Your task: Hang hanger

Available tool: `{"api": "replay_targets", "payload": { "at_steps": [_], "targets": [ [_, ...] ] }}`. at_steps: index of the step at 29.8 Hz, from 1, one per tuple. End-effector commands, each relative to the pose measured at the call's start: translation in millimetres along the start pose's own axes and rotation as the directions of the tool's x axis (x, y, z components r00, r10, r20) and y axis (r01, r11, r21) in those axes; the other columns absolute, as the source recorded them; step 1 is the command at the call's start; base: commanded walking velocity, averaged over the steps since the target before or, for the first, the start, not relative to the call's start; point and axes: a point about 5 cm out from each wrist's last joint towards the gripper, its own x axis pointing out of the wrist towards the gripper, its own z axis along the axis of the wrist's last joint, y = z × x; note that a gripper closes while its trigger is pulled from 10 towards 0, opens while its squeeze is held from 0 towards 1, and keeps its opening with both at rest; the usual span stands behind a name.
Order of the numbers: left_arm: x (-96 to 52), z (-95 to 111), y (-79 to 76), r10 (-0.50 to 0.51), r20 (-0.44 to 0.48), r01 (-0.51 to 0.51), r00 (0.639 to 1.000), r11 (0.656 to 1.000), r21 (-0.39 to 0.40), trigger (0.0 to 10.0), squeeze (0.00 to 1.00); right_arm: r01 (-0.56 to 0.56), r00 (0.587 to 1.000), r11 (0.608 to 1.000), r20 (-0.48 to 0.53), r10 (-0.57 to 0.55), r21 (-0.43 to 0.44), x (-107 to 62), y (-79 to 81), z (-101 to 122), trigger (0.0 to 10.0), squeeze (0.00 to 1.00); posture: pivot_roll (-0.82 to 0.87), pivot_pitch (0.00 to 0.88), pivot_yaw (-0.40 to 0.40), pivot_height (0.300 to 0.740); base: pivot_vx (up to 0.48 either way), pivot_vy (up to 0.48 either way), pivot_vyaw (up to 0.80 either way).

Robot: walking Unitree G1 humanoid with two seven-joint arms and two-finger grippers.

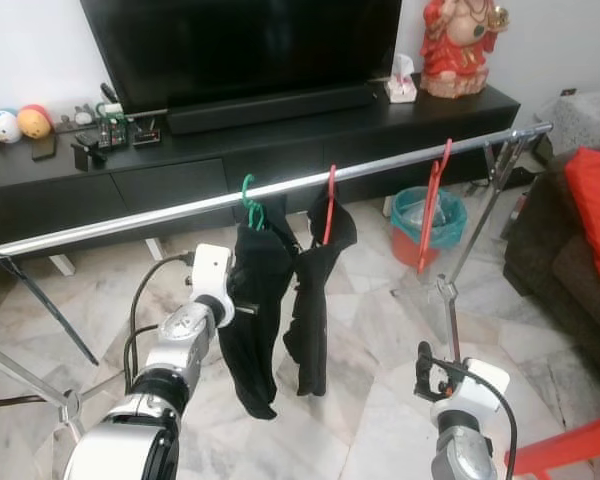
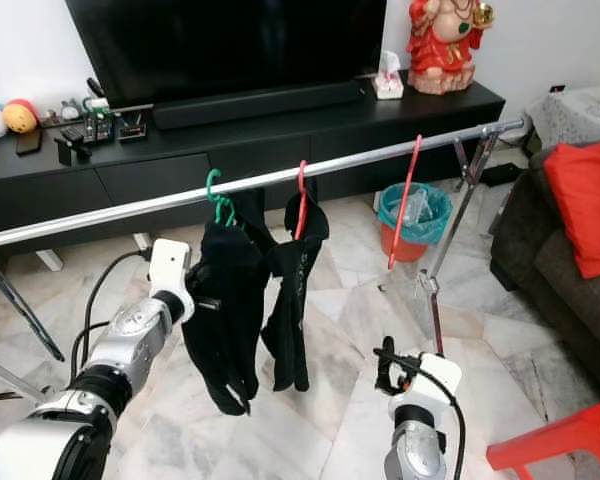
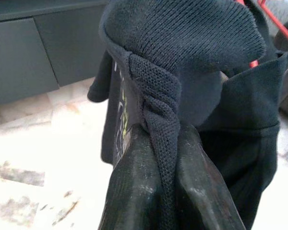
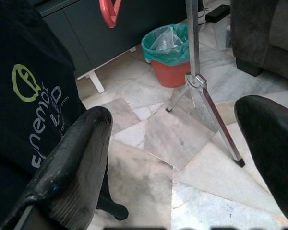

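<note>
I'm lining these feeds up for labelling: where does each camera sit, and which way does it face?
Left eye: on the head, looking forward and down at the rail with hangers; both silver arms show.
Right eye: the same scene from beside it.
Left wrist: looks along the left claw, shut on the black garment.
Right wrist: looks along the open right claw at the floor, rail stand and bin.
Shared: the bin and the black garment show in the eye views too.
</note>
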Motion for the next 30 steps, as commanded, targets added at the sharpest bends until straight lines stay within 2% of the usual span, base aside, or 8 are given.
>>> {"api": "replay_targets", "payload": {
  "at_steps": [1,10,14,21,30],
  "targets": [
    [6.1,10,-3.4,-0.001,0.002,0.001,1.000,1.000,0.031,10.0,0.00,-0.002,1.000,1.000,0.013,0.002,0.006,1.4,2.7,3,10.0,0.00,-0.05,0.000,0.065,0.740,0.000,0.000,0.00],
    [11.9,14,1.6,0.116,-0.065,-0.115,0.991,0.993,0.017,10.0,0.00,-0.005,1.000,1.000,0.012,0.005,0.007,2.0,2.6,3,10.0,0.00,-0.06,0.000,0.065,0.740,0.000,0.000,0.00],
    [14.4,20,1.8,0.146,-0.059,-0.147,0.987,0.989,-0.001,10.0,0.00,-0.006,1.000,1.000,0.012,0.006,0.006,2.3,1.9,4,10.0,0.00,-0.06,0.000,0.060,0.740,0.000,0.000,0.00],
    [18.0,27,-0.5,0.168,-0.057,-0.168,0.984,0.986,-0.010,10.0,0.00,-0.012,1.000,1.000,0.020,0.012,0.001,2.0,2.3,5,10.0,0.00,-0.07,0.000,0.058,0.740,0.000,0.000,0.00],
    [18.2,27,4.3,0.219,-0.110,-0.220,0.970,0.976,0.005,10.0,0.00,-0.009,1.000,1.000,0.022,0.009,0.002,-1.0,0.1,4,10.0,0.00,-0.07,0.000,0.058,0.740,0.000,0.000,0.00]
  ]
}}
